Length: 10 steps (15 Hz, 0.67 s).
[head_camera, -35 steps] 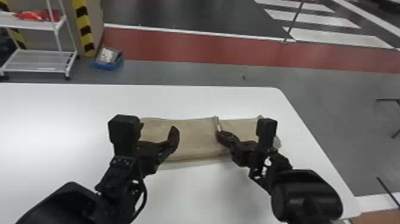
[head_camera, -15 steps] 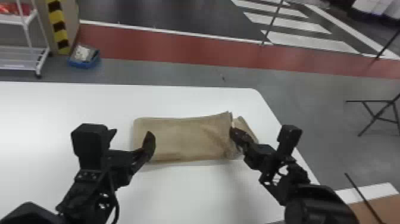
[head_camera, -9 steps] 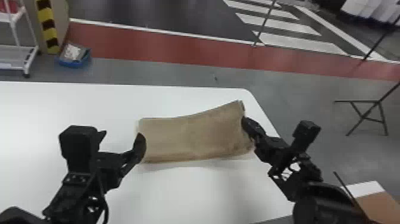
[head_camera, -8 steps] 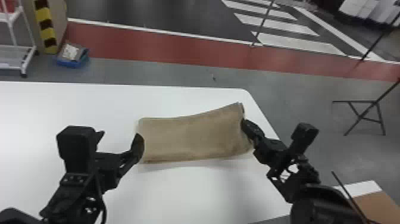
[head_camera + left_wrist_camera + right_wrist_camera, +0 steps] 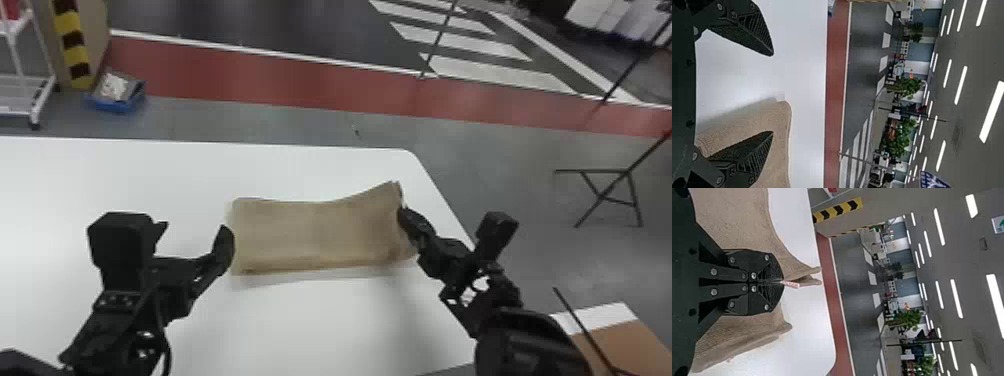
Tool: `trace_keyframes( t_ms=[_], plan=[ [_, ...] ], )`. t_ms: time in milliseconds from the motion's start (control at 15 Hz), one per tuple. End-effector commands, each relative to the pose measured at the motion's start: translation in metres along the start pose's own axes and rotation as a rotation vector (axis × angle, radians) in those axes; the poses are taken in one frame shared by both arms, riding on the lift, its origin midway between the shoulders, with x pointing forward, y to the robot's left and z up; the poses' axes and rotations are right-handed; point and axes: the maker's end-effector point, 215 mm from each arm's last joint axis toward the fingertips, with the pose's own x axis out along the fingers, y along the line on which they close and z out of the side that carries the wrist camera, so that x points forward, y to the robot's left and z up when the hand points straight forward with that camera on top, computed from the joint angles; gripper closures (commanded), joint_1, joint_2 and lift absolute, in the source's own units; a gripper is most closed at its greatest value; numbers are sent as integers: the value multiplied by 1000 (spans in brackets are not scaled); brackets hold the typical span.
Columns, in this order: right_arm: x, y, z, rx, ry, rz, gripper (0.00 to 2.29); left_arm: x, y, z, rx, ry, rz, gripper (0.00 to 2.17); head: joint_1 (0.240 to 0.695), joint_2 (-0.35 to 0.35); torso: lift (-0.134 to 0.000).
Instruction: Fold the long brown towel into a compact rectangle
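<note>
Our right gripper [image 5: 404, 214] is pinching the brown cloth towel's [image 5: 315, 235] right end; at its left, our empty left gripper [image 5: 194, 231] is gaping.

The right hand [image 5: 404, 216] is closed on the towel [image 5: 730, 219], its fingers [image 5: 772, 272] together, with a small pale and red strip [image 5: 790, 284], perhaps a label, at their tips. Towel shows on both sides of them, over the white surface [image 5: 807, 344]. Beyond runs a red floor band [image 5: 834, 301].

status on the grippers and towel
Right gripper shut on the brown towel, at its right end. Left gripper open at its left end. Towel not yet compact; no obstruction seen on it.
</note>
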Motion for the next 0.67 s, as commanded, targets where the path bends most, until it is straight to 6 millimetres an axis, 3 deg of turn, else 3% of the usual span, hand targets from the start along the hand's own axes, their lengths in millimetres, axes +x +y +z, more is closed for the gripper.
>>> trace_keyframes(
  t_ms=[0,133,200,400,600],
  plan=[
    [-2,-11,23,-1,-43,-16,1301,1,-2,-2,-2,4,-2,205,695,-350,-123],
    [0,-26,38,-7,-48,-29,1301,2,1,-4,-1,8,1,205,695,-350,-123],
    [-1,-31,36,-12,-41,-37,1301,2,3,-7,0,14,4,205,695,-350,-123],
    [0,-52,19,-1,-5,-69,1301,5,8,-13,2,25,10,205,695,-350,-123],
    [6,-62,-14,9,88,-93,1291,10,4,-8,5,18,3,201,695,-350,-123]
  ],
)
